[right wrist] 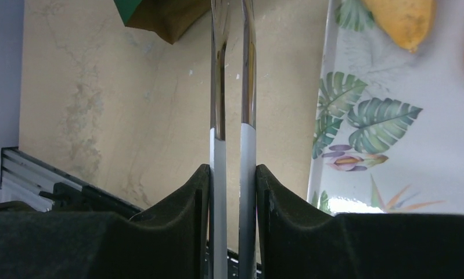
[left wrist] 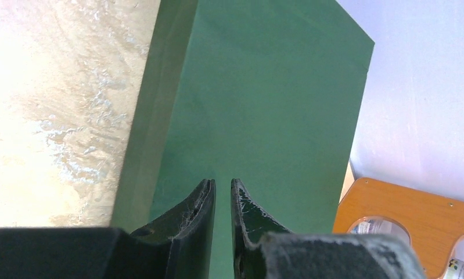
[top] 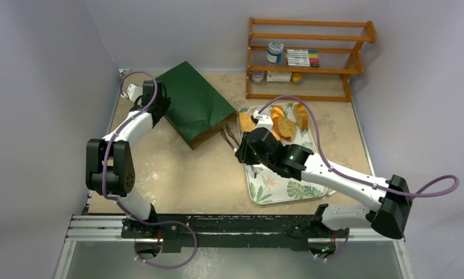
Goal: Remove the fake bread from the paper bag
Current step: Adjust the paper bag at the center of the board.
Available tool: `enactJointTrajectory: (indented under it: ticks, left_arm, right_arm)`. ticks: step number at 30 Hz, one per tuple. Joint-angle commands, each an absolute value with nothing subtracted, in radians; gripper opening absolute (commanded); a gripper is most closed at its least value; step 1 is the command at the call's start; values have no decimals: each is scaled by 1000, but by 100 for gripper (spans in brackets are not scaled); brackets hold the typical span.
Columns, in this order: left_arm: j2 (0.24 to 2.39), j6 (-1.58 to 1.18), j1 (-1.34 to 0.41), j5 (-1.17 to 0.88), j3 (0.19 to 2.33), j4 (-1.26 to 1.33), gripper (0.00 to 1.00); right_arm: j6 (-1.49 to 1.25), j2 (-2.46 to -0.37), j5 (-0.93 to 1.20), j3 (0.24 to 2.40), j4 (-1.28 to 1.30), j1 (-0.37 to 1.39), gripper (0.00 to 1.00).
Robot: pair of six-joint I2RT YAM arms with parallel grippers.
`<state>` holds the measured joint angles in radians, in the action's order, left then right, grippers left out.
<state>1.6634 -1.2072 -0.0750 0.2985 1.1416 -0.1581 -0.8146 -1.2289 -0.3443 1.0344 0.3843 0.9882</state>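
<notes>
Green paper bag lies upper centre in the overhead view, its brown mouth facing the tray at right, where several bread pieces sit. The right gripper is clamped on metal tongs, whose tips are near the mouth and seemingly empty. The left gripper is at the bag's left edge, jaws almost together; whether paper is pinched I cannot tell. Slide the tongs in low and level, bracing the bag against sliding.

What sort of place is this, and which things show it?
Probably a robotics lab bench: white-and-black left robot arm and right robot arm bolted to a black metal rail, beside golden-orange toy bread on a leaf-patterned tray.
</notes>
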Motion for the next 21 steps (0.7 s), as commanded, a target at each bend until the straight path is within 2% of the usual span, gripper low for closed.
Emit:
enactJointTrajectory:
  ticks: [1,5,10,21]
  left_arm:
    - [1634,-1154,-67,328,1200,-164,15]
    - [1627,-1149,-36,382,1207,-185,26]
    - [1652,-1196,49,354,1232,-135,37]
    - [1877,-1164,100,299,1411,-90,42]
  right_arm:
    - [-802,-1233,-310,977,167,1007,33]
    - [-807,-1252,-318,889,67,1026,33]
    - [-804,-1253,-319,808,-27,1042,33]
    - [-774,-1298,-316,830,-46,1044,33]
